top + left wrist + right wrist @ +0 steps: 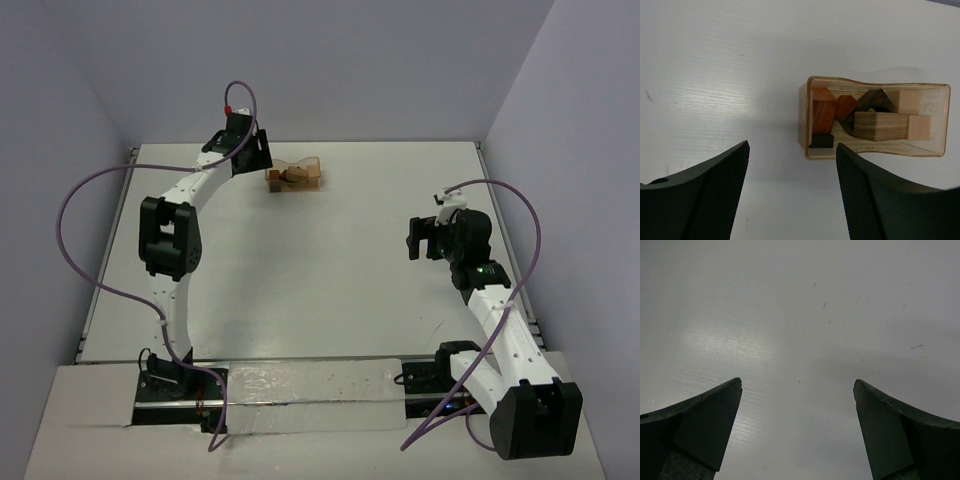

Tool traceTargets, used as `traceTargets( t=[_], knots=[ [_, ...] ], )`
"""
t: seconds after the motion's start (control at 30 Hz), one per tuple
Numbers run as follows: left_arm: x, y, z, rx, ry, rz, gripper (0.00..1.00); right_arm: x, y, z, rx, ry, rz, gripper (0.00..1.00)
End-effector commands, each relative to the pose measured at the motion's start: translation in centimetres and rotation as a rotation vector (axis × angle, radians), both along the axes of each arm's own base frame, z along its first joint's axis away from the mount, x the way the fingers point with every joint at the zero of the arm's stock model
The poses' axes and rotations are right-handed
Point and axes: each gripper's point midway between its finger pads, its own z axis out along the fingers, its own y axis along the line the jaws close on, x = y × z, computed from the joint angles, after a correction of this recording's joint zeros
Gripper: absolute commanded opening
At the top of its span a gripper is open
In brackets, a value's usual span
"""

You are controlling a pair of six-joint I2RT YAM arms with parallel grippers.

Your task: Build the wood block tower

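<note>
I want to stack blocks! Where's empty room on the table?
The wide middle of the table, between the tray and the right gripper, is bare. Crowded: inside the tray, packed with blocks, beside the left gripper.

A robot lab test cell.
A plain white desk (330,270) is boxed in on three sides by blank, pale walls (350,60) (more a booth than a room). Two white-and-black arms, the left arm (170,245) and the right arm (495,310), are bolted side by side at its near edge by a shiny strip (300,385). Purple cables (62,225) loop off both arms. A small orange tray (805,120) of wood blocks (880,125) sits near the far edge as the test prop.
</note>
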Motion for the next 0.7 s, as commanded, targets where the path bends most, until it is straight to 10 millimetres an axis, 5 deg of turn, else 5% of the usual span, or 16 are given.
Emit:
traceTargets(
  t=[0.0, 0.67],
  knots=[
    [0.9, -1.7, -0.1, -0.018, -0.008, -0.013, 0.77, 1.2, -0.4, 2.7, -0.011, -0.068, -0.015, 1.00],
    [2.5, -1.7, -4.6, 0.032, 0.037, 0.002, 0.57, 1.2, -0.2, 2.7, -0.004, -0.059, -0.006, 1.00]
  ],
)
